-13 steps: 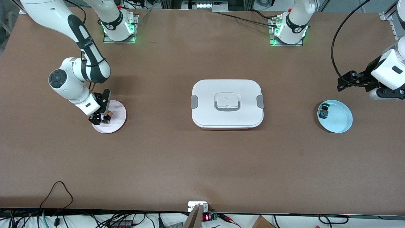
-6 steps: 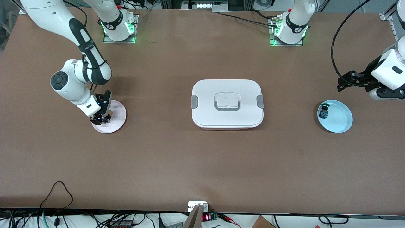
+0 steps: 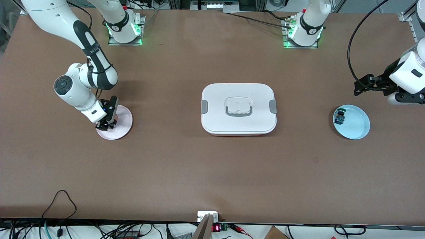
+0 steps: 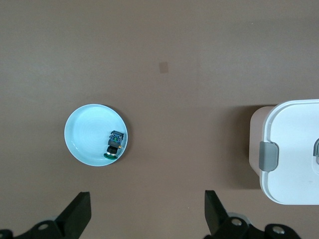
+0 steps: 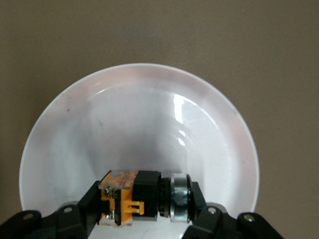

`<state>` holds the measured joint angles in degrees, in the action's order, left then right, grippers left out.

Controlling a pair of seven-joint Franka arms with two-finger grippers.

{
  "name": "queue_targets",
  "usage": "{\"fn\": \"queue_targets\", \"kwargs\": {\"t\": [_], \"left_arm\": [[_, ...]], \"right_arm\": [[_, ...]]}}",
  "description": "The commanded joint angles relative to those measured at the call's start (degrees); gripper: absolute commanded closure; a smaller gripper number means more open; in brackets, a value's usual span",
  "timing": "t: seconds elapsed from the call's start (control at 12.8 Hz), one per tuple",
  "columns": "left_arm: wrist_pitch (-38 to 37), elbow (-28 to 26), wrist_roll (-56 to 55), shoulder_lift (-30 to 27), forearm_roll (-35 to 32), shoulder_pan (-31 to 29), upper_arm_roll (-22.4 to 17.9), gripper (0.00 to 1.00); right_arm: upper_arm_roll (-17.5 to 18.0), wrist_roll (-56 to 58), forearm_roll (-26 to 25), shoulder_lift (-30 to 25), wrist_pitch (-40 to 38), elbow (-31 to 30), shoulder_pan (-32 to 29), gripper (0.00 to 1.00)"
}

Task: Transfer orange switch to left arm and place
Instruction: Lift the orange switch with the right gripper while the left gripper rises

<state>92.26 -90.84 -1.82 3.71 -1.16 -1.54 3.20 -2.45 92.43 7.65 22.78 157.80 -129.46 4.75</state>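
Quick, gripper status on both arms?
Left gripper: open, empty, waiting above the table.
Right gripper: shut on the orange switch, down in the pink plate.

Right gripper [image 3: 107, 125] down in the plate [image 3: 123, 123] at the right arm's end, closed on the orange switch [image 5: 144, 197]. Box [image 3: 238, 108] mid-table, between both grippers. Left gripper [image 3: 362, 87] over bare table near the second plate [image 3: 357, 127], which holds another switch [image 3: 340, 117].

Both arms [image 3: 83, 66] are chunky glossy white tubes with black bands at the joints. The one at upper left of the frame has a round grey cap on its elbow and a small blue light near the wrist. The bases glow green on metal plates. Black cables loop off the arm at right. The fingers [image 5: 84, 209] are matte black with small screw holes.
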Motion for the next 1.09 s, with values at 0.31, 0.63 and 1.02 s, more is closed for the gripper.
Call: {"fn": "queue_targets", "kwargs": {"t": [0.31, 0.63, 1.02], "left_arm": [[-1.29, 2.07, -0.03, 0.87, 0.81, 0.05, 0.05, 0.0], [-2.43, 2.07, 0.23, 0.95, 1.16, 0.05, 0.05, 0.0], [-10.84, 2.15, 0.5, 0.86, 3.95, 0.14, 0.4, 0.0]], "right_arm": [[1.31, 0.56, 0.97, -5.82, -24.69, 12.62, -0.01, 1.0], [1.39, -3.03, 0.97, -5.99, -42.62, 22.4, 1.39, 1.0], [1.31, -11.64, 0.96, -9.07, -58.71, 34.33, 5.88, 1.0]]}}
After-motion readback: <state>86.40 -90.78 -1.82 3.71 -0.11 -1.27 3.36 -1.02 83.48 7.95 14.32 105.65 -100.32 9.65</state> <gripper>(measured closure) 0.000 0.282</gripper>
